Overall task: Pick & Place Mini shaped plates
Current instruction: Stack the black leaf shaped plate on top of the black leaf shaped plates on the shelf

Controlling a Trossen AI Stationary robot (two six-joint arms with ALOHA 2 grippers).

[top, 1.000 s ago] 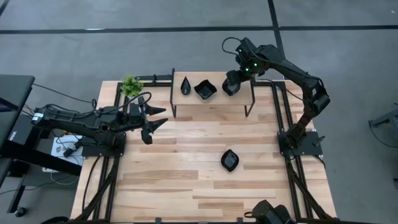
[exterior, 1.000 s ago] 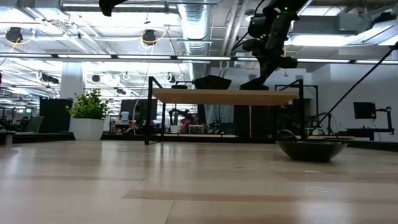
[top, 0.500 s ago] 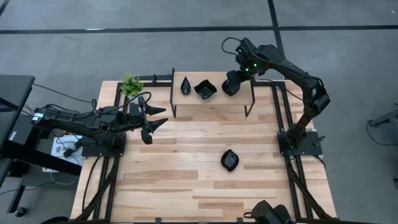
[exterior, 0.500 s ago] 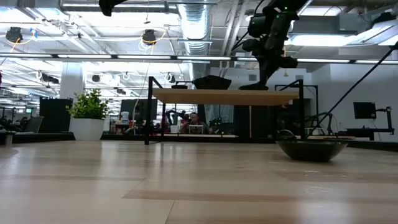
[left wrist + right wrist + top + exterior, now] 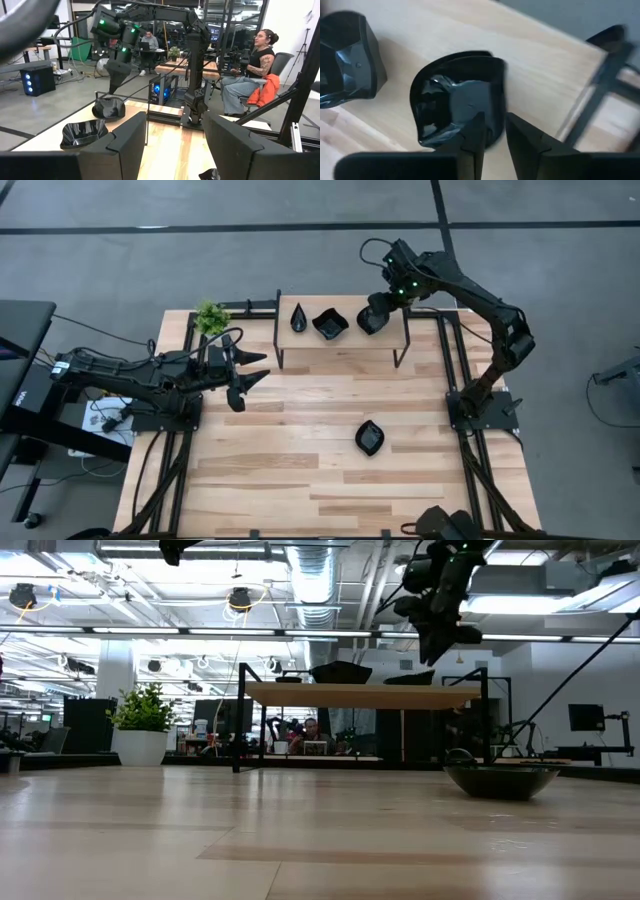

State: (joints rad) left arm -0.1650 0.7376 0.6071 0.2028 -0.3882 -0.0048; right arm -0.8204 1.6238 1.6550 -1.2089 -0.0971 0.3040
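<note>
A small raised wooden shelf (image 5: 345,342) stands at the table's far middle. Three glossy black mini shaped plates lie on it: a narrow teardrop (image 5: 298,318), a wavy-edged square (image 5: 330,325) and a rounded one (image 5: 371,320) at the right end. That rounded plate (image 5: 455,105) rests on its base. My right gripper (image 5: 493,139) hangs just above its rim, pointing steeply down, its fingers a little apart and clear of the plate in the low view (image 5: 433,656). Another plate (image 5: 369,437) lies on the table right of centre. My left gripper (image 5: 258,368) waits open and level at the left.
A small green potted plant (image 5: 211,317) stands at the table's far left corner, beside the shelf. The shelf's dark metal legs (image 5: 402,350) stick up around the plates. A person sits beyond the table (image 5: 250,70). Bare wood lies in the middle and near part (image 5: 300,470).
My right gripper has opened and let go of the rounded plate, then risen a little off it. The plate, tilted under the fingers before, now lies flat on the shelf's right end.
</note>
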